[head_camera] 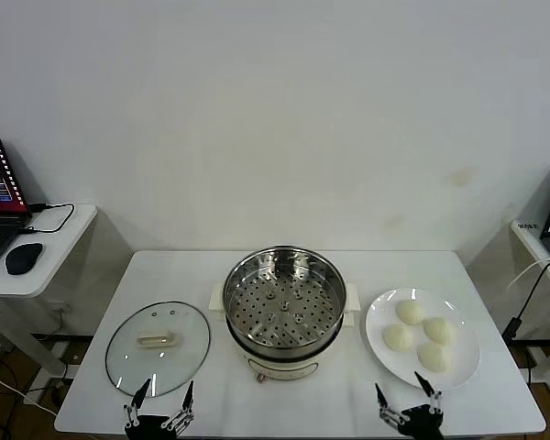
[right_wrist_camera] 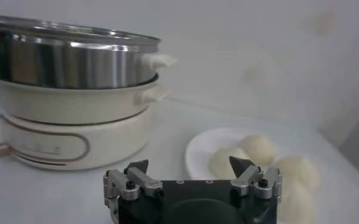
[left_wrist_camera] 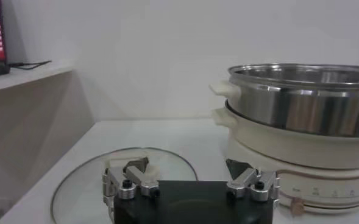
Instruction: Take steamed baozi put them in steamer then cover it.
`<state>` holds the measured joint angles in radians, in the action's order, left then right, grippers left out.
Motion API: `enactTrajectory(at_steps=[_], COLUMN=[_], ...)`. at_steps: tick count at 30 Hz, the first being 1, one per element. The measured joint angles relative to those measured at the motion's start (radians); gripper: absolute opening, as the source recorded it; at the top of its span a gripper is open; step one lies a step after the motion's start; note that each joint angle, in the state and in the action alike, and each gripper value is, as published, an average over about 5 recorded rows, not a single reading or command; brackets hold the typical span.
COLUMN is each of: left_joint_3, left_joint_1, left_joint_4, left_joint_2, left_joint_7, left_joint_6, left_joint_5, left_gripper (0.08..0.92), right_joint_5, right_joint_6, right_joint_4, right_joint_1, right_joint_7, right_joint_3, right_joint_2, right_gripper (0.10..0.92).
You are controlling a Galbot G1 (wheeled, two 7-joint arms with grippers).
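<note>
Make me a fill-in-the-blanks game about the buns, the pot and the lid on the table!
1. The white plate holds ____ steamed baozi.
2. The glass cover lies flat on the table, on the steamer's ____ side.
3. Inside the steamer there are ____ baozi.
4. The left gripper and right gripper both have ____ jaws.

Missing words: four; left; no; open

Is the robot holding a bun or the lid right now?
No, nothing is held. The left gripper is open by the lid, and the right gripper is open by the buns.
</note>
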<state>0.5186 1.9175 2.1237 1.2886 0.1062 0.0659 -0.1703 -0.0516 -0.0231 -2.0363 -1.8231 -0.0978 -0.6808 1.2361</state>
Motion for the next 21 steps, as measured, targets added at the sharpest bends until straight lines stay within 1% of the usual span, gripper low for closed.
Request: enactTrajectory(at_steps=[4,10,16,21], left_joint_3=[-0.002,0.0,-0.003,-0.001], left_joint_1=[-0.012,-0.035,-0.052,-0.062], left_joint_4=[-0.01,-0.026,-0.027,-0.027], left_joint_2=[-0.007,-0.024,-0.035,-0.04], left_joint_7=[-0.001,-0.011,-0.019,-0.023], left_joint_6=[-0.001,-0.003,-0.006,-0.004], left_joint_5=[0.017,0.041,0.058,0.069], left_gripper=[0.823,0.823,0.823,0.823], right_joint_5=[0.058,0.192,0.324,0.387], right_joint_6=[0.032,0.085,0.109,0.135], right_joint_4=[0.006,0.037,0.104,0.177], right_joint_1=[0.038,0.131,0.257,0.403], right_joint_7=[-0.023,-0.102,-0.233,-0.37], right_joint_3=[-0.045,-0.125,-0.134,-0.059], right_joint_2=[-0.05,-0.184,-0.343,-0.485], right_gripper=[0.823,0.823,0.823,0.823])
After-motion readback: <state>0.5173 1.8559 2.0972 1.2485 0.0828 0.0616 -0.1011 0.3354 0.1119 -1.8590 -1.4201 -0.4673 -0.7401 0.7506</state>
